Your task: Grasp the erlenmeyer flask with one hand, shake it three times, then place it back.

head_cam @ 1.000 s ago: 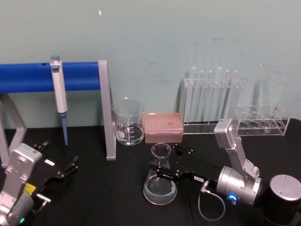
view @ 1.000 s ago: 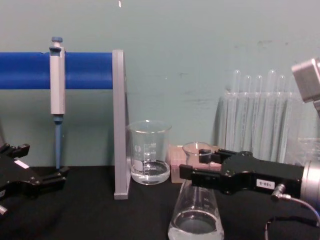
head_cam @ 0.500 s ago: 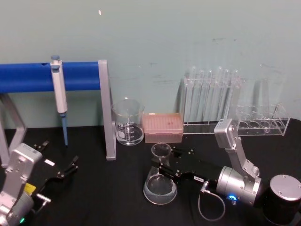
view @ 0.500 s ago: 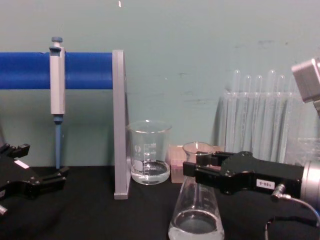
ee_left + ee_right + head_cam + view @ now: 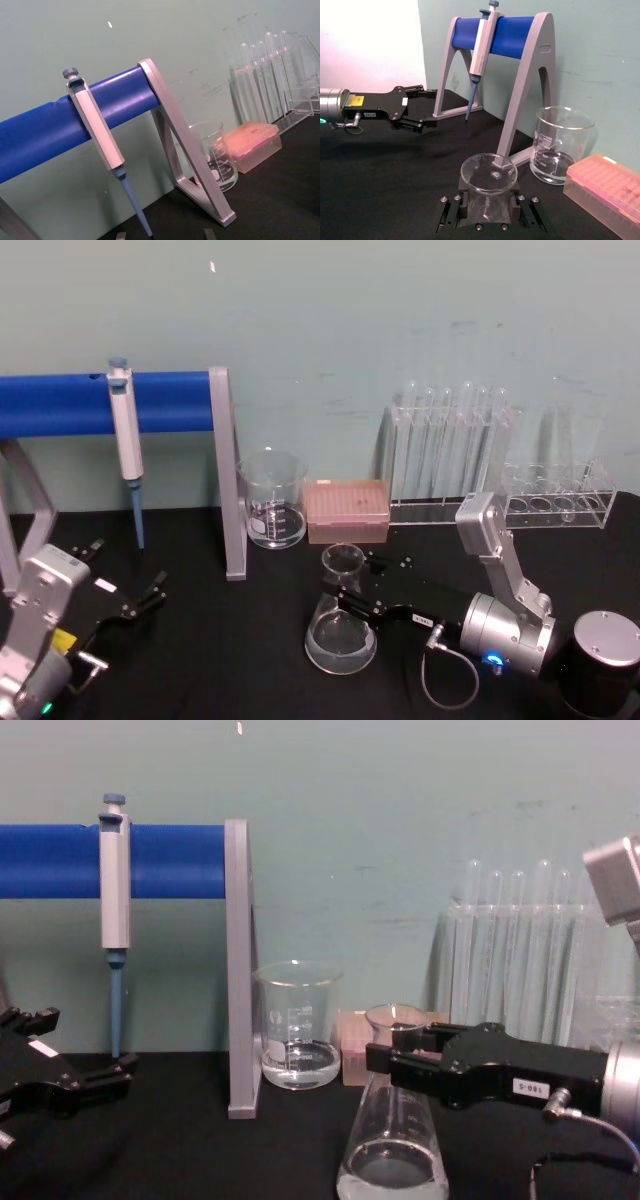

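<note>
Glass erlenmeyer flask (image 5: 340,640), conical, neck in boxy black right gripper (image 5: 352,585)

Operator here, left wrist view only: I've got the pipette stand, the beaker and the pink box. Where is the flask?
Observer: The flask stands on the black table, just in front of the pink box.
Operator: Is anything holding it?
Observer: Yes, the right tool is closed on its neck, just below the rim.
Operator: And the left tool?
Observer: The left tool hangs open over the table's left side, touching nothing.
</note>
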{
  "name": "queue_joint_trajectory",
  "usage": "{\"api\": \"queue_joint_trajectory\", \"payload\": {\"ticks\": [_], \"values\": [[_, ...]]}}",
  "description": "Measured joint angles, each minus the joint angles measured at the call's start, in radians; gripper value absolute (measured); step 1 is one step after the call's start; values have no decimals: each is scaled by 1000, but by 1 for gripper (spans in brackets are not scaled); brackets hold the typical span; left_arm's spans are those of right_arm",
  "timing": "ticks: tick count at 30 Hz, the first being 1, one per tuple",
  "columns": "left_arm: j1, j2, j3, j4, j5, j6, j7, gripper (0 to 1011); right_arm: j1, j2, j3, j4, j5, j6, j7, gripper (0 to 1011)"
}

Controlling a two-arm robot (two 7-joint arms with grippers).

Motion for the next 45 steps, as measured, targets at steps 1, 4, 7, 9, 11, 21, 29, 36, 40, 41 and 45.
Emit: {"api": "queue_joint_trajectory", "payload": {"ticks": [1, 4, 7, 9, 11, 21, 29, 36, 40, 41, 45], "values": [[0, 0, 0, 0, 0, 0, 0, 1001, 0, 0, 0, 0, 0, 0, 0, 450], [0, 0, 0, 0, 0, 0, 0, 1001, 0, 0, 0, 0, 0, 0, 0, 449], [0, 0, 0, 0, 0, 0, 0, 1001, 0, 0, 0, 0, 0, 0, 0, 449], [0, 0, 0, 0, 0, 0, 0, 1001, 0, 2, 2, 0, 0, 1, -2, 449], [0, 0, 0, 0, 0, 0, 0, 1001, -1, 6, 5, -6, 1, 1, -3, 449], [0, 0, 0, 0, 0, 0, 0, 1001, -16, 17, 16, -65, 14, -7, -5, 449], [0, 0, 0, 0, 0, 0, 0, 1001, -31, 29, 35, -132, 30, -4, -34, 449], [0, 0, 0, 0, 0, 0, 0, 1001, -46, 38, 48, -186, 35, 8, -65, 449], [0, 0, 0, 0, 0, 0, 0, 1001, -53, 43, 51, -209, 34, 16, -81, 449], [0, 0, 0, 0, 0, 0, 0, 1001, -53, 43, 51, -210, 33, 17, -83, 449], [0, 0, 0, 0, 0, 0, 0, 1001, -55, 44, 51, -214, 31, 20, -87, 449]]}}
